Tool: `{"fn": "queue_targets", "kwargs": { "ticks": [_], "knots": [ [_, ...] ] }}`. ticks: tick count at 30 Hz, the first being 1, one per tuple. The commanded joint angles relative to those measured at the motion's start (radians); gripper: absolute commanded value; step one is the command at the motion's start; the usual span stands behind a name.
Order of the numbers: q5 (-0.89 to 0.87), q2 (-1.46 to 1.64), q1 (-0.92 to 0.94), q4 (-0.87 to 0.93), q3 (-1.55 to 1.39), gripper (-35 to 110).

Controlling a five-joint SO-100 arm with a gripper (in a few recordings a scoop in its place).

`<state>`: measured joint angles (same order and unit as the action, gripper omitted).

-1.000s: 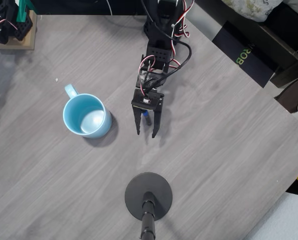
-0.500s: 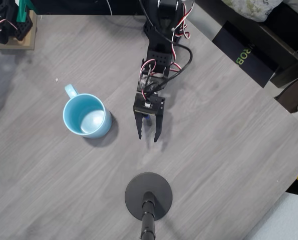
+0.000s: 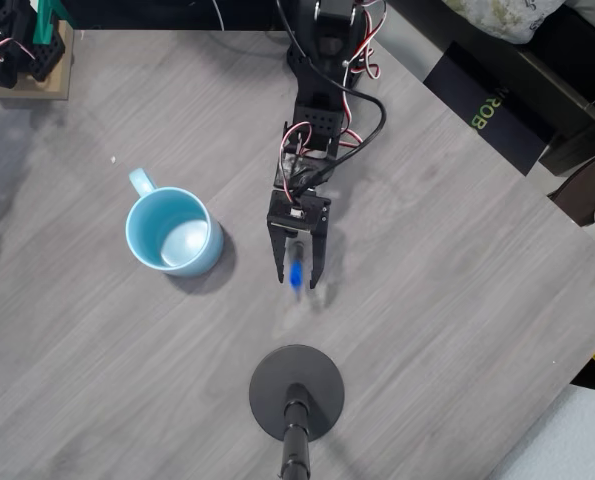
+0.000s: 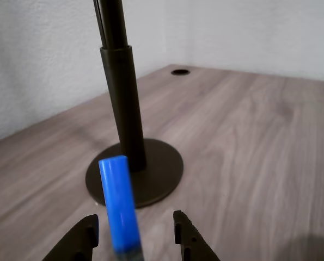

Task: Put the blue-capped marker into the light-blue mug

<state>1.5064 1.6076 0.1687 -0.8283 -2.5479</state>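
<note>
Marker (image 3: pixel 295 272) now juts forward between the gripper's (image 3: pixel 298 282) open jaws, not gripped, well apart from the mug (image 3: pixel 174 232).

Table (image 3: pixel 457 300) – grey wood-grain laminate, matt, light-blue mug (image 3: pixel 174 231) glossy ceramic, stand base (image 4: pixel 162 171) – smooth matt black

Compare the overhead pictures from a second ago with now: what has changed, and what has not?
The gripper moved slightly toward the black stand base, and the blue-capped marker now shows between its fingers, blue cap pointing toward the stand. The light-blue mug and the stand base stayed put.
</note>
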Motion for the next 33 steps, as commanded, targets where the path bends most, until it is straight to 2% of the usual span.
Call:
{"fn": "queue_targets", "kwargs": {
  "ticks": [1, 7, 9, 12, 16, 18, 22, 28, 33],
  "knots": [
    [0.017, 0.063, -0.018, -0.021, -0.044, 0],
    [0.032, 0.081, -0.018, 0.000, -0.075, 0],
    [-0.003, 0.077, -0.008, 0.081, -0.054, 7],
    [-0.118, 0.127, 0.000, 0.290, -0.006, 21],
    [-0.339, 0.250, -0.023, 0.816, 0.196, 21],
    [-0.416, 0.247, -0.048, 0.988, 0.308, 21],
    [-0.476, 0.192, -0.117, 1.163, 0.423, 24],
    [-0.485, -0.011, -0.219, 1.540, 0.707, 26],
    [-0.465, -0.147, -0.291, 1.658, 0.850, 27]
  ]
}}
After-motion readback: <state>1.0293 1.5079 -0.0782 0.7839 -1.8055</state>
